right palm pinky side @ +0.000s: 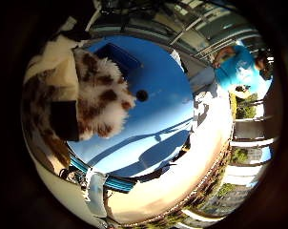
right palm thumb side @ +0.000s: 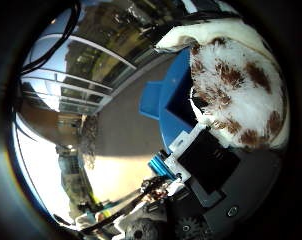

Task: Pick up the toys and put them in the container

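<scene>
Robot hand (right palm thumb side: 211,175): I see its black and white parts right against the plush, and one dark finger (right palm pinky side: 64,119) lies across the fur. It looks closed on the toy, though I can't see how far the fingers wrap.

Toy (right palm thumb side: 236,90): a white plush with brown patches, filling much of both palm views, so it sits tight to the palm and seems lifted clear of the bench.

Handling: I judge it light, soft and squashy, not fragile. The long fur may slide under hard fingertips, so I'd take it round the thick body and squeeze well in, not pinch loose pile.

Bench (right palm pinky side: 153,109): a blue top just beyond the toy, with the arm's shadow across it and a small dark hole in it.

Container (right palm thumb side: 178,107): a blue bin, open side showing, just behind the plush.

Risk: a shallow hold could let the plush slip out before it is over the container.
</scene>
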You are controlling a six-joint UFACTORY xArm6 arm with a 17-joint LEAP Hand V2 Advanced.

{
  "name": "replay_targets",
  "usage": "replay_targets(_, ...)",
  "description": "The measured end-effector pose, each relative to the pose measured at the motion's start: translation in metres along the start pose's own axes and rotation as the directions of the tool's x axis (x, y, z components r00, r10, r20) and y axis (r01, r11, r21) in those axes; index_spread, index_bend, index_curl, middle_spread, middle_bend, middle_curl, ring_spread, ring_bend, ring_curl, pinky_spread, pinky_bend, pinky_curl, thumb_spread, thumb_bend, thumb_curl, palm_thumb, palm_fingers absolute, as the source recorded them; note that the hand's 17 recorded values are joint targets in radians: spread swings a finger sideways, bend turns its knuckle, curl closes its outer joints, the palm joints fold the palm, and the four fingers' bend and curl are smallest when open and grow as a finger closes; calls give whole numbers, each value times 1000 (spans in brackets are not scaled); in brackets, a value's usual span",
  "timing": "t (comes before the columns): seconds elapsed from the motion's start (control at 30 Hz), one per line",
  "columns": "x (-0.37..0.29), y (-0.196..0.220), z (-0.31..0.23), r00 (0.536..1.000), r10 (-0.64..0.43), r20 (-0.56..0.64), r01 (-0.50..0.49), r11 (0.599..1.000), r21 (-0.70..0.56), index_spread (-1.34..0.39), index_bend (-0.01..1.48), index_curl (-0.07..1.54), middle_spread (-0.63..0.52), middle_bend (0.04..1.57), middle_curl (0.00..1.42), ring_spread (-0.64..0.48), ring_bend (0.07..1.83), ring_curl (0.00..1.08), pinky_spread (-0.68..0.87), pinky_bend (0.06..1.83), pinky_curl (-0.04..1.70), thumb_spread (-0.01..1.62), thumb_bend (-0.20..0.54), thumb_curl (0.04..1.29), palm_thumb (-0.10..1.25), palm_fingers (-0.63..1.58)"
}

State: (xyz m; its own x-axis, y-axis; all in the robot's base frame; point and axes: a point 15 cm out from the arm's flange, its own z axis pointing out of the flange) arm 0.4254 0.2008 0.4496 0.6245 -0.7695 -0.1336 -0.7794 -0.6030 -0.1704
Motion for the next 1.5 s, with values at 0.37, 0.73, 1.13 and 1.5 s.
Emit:
replay_targets(0.37, -17, -60, 146, 997, 73, 19, -68, 983, -171, -835, 1250, 361, -342, 1265, 1302, -149, 1600, 924, 100, 1703, 879, 1071, -23, 803, 927, 627)
replay_targets(0.73, -7, -43, 195, 993, 117, 23, -105, 949, -296, -410, 867, 363, -166, 673, 903, 97, 1189, 696, 254, 1445, 801, 1078, -39, 681, 800, -227)
replay_targets(1.13, -5, -40, 163, 995, 95, 29, -84, 960, -266, -413, 255, 207, 81, 138, 458, 300, 535, 344, 446, 920, 486, 1050, -32, 568, 762, -117)
replay_targets(1.5, 28, 41, 36, 995, 101, -17, -101, 956, -276, -320, 201, 260, 123, 148, 335, 318, 434, 310, 483, 783, 382, 1056, -35, 507, 735, -19)
